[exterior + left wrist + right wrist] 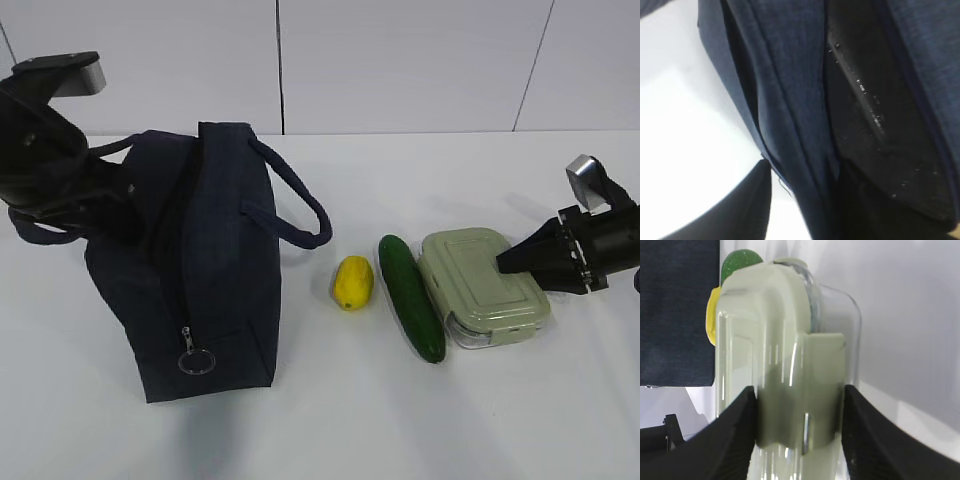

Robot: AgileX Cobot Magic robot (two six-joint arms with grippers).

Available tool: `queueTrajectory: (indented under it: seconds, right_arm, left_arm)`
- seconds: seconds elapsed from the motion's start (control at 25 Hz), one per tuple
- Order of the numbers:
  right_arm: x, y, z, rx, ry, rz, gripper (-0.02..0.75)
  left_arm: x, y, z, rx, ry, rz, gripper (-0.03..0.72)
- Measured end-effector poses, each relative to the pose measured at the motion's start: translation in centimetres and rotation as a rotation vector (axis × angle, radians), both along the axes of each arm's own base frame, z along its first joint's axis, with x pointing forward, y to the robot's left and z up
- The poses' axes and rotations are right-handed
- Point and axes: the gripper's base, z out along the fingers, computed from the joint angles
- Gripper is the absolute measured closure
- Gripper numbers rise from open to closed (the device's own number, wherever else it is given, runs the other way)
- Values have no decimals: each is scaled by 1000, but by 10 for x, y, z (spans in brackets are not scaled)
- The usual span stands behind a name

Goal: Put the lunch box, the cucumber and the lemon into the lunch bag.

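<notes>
One lunch bag (200, 270) nearest me; at its three o'clock one lemon (353, 282), one cucumber (410, 296), one lunch box (482, 285) clamped by my right gripper (799, 432); left gripper's grip unclear.

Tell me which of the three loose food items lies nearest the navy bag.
The small yellow lemon: it lies closest to the navy fabric bag; the cucumber and green-lidded box lie farther right.

Navy lunch bag (205, 265) upright at left, zipper open. Yellow lemon (353, 282), dark green cucumber (411, 297), sage-lidded clear lunch box (480, 285) side by side rightward.
</notes>
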Motion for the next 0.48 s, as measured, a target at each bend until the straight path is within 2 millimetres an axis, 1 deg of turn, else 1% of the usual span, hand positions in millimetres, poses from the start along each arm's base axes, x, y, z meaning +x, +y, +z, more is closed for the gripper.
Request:
queueTrajectory:
  seconds: [0.04,0.08,0.16,0.2,0.24,0.32,0.4,0.48]
  right_arm:
    - [0,0,0,0,0,0,352]
    - [0,0,0,0,0,0,352]
    - [0,0,0,0,0,0,352]
    - [0,0,0,0,0,0,352]
    - [0,0,0,0,0,0,352]
    - [0,0,0,0,0,0,352]
    - [0,0,0,0,2,-1,352]
    - [0,0,0,0,2,-2,352]
  left_arm:
    - [1,1,-2,13,4,-4,389]
    - [1,1,-4,28,9,-11,421]
    - [1,3,-7,64,21,-29,523]
    - [2,4,-7,82,16,-37,592]
    - [2,6,-7,104,13,-47,641]
    - [3,10,-7,134,13,-53,675]
    - [6,16,-3,145,16,-38,680]
    - [12,23,7,161,7,-18,682]
